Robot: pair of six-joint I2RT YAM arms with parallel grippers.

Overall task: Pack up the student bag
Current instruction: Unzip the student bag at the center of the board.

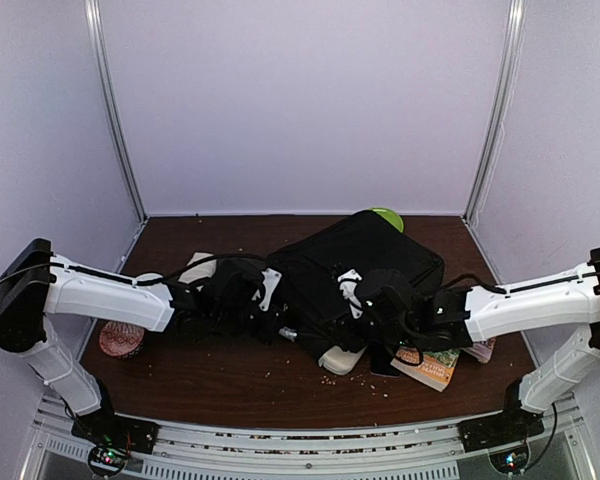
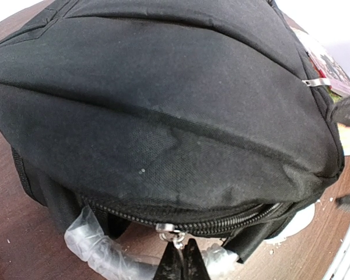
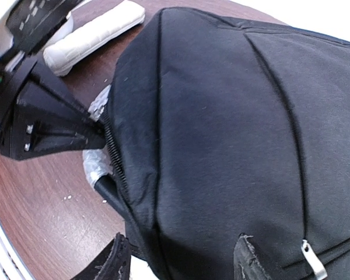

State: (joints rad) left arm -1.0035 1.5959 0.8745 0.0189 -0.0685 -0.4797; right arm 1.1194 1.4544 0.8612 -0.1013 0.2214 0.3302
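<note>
— Top external view first: we see the student bag point(image 1: 370, 255) lying flat in the middle of the dark wooden table point(image 1: 230, 375), with both arms reaching in to its near edge.

— And the left pincer point(image 2: 181, 265)?

— On the left wrist view we find its tips clenched together on the metal zipper pull point(image 2: 174, 233) of the bag's lower zip. That zip is open to the right of the pull. Just beside the tips runs a handle point(image 2: 99, 248) wrapped in clear plastic.

— We read the right pincer point(image 3: 179, 261) differently.

— Yes. On the right wrist view its fingers point(image 3: 112, 262) stand wide apart, released, straddling a corner of the bag. One is off the fabric, over the table. The other lies against the cloth, and we cannot tell whether it presses.

— What else do we have around the bag?

— A pale pouch point(image 3: 96, 32) lies on the table beyond the left pincer, near the bag. A book point(image 1: 435, 365) with a green cover sits under the right arm. A lime-green thing point(image 1: 388, 216) peeks out behind the bag's far edge. A round reddish object point(image 1: 120, 340) lies by the left arm, well apart from the bag; we cannot make out what it is. Crumbs point(image 1: 330, 378) dot the table.
</note>
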